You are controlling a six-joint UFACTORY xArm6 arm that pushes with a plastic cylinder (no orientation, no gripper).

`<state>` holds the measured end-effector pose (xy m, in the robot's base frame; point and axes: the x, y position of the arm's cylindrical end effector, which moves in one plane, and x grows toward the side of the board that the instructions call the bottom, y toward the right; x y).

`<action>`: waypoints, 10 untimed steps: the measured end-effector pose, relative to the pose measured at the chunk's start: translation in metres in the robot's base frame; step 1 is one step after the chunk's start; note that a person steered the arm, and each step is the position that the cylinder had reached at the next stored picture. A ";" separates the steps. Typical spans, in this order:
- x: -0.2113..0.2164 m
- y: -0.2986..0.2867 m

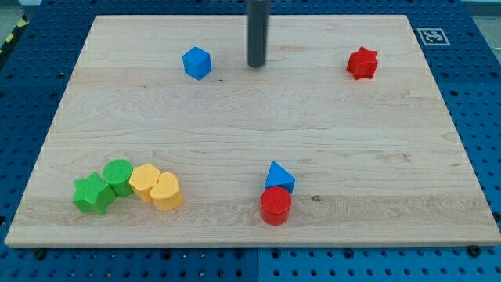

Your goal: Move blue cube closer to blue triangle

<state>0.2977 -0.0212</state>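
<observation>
The red cylinder (275, 205) lay far from my tip (257, 65), almost straight toward the view's bottom, touching the blue triangle (279, 177) just above it. The triangle, the target, was therefore also well apart from the tip and slightly to its right. Toward the view's bottom left of the tip, a cluster sat near the board (376, 141) edge: a green star (91, 194), a green cylinder (119, 175), and two yellow blocks (156, 186), each touching its neighbour.

The blue cube (196, 63) stood near the tip, on its left at about the same level and apart from it. The red star (362, 63) stood farther off on its right.

The arm carried no claw; the plain rod held nothing. Judgement: the tip was not yet placed behind the cube. A push toward the triangle called for contact on the cube's upper-left side.
</observation>
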 end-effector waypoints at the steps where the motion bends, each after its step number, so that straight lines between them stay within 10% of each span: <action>1: -0.038 -0.076; 4: -0.007 -0.152; 10: 0.040 -0.003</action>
<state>0.3380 -0.0239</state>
